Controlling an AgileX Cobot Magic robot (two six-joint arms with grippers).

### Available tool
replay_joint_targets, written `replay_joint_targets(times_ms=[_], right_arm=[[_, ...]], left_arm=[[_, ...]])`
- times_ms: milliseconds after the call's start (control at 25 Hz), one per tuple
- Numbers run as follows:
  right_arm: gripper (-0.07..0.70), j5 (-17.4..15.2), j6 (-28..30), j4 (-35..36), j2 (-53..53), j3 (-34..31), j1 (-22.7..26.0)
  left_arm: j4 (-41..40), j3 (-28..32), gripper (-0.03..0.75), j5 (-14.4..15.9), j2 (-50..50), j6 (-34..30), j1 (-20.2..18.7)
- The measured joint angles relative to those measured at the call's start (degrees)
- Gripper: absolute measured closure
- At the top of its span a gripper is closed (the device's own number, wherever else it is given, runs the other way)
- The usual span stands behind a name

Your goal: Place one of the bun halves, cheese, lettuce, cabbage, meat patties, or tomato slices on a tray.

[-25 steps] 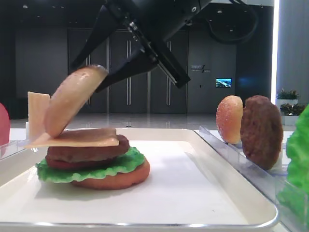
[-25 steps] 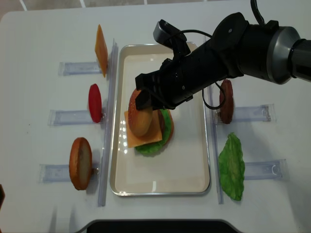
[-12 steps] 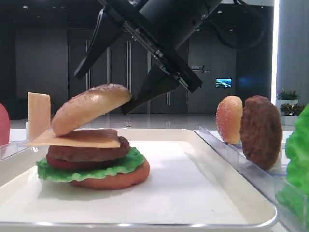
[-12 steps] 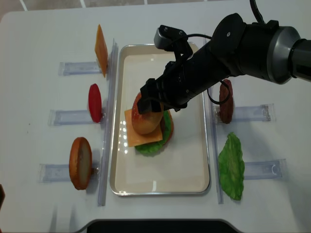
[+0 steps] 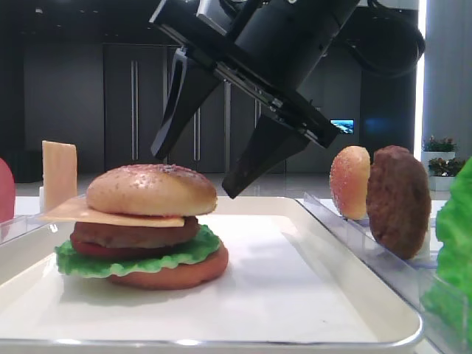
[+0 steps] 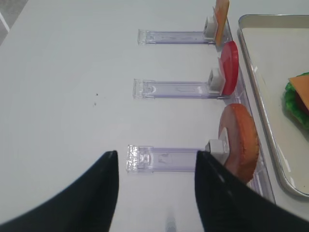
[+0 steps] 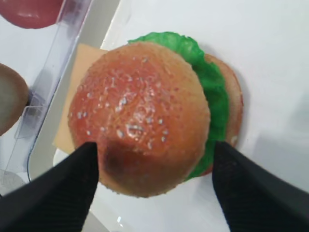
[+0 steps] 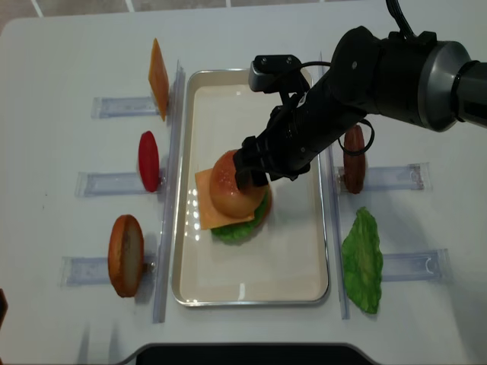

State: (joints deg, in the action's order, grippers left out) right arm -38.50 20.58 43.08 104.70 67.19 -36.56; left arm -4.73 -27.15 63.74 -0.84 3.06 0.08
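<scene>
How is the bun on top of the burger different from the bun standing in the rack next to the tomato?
The top bun is domed, golden-tan and speckled; the rack bun half is flatter, smooth and orange-brown. The top bun lies flat on the cheese of the stack in the tray; the rack bun half stands on edge outside the tray. The open right gripper hangs over the top bun, while nothing touches the rack bun half. Both are round.
</scene>
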Motion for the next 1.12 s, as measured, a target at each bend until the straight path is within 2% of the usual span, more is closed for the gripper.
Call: replay_joint_targets(times_ms=[320,400,520,760,880,1040,1120], right_arm=[[0.154,-0.07,-0.75,-1.48,0.00,0.11,0.00],[0.154,-1.65,-3.11,-4.39,0.00,1.31,0.00],[0.154,-6.67,-9.78,-12.58,0.00,6.83,0.00],[0.154,-20.48,-27.28,-32.03,0.00,22.93,0.00],[0.155,-26.22,-31.68,-39.59,-0.05,28.33,0.00],[0.159,-29.50,-34.19,-46.37,-0.08,30.04,0.32],[0.159,-30.29,-34.54,-48.33,-0.08,30.04,2.18]], left_arm=[[0.00,0.00,0.325,0.00,0.00,0.00,0.00],[0.00,0.00,0.325,0.00,0.00,0.00,0.00],[0.00,0.00,0.325,0.00,0.00,0.00,0.00],[0.00,0.00,0.325,0.00,0.00,0.00,0.00],[0.00,0.00,0.325,0.00,0.00,0.00,0.00],[0.00,0.00,0.325,0.00,0.00,0.00,0.00],[0.00,0.00,0.325,0.00,0.00,0.00,0.00]])
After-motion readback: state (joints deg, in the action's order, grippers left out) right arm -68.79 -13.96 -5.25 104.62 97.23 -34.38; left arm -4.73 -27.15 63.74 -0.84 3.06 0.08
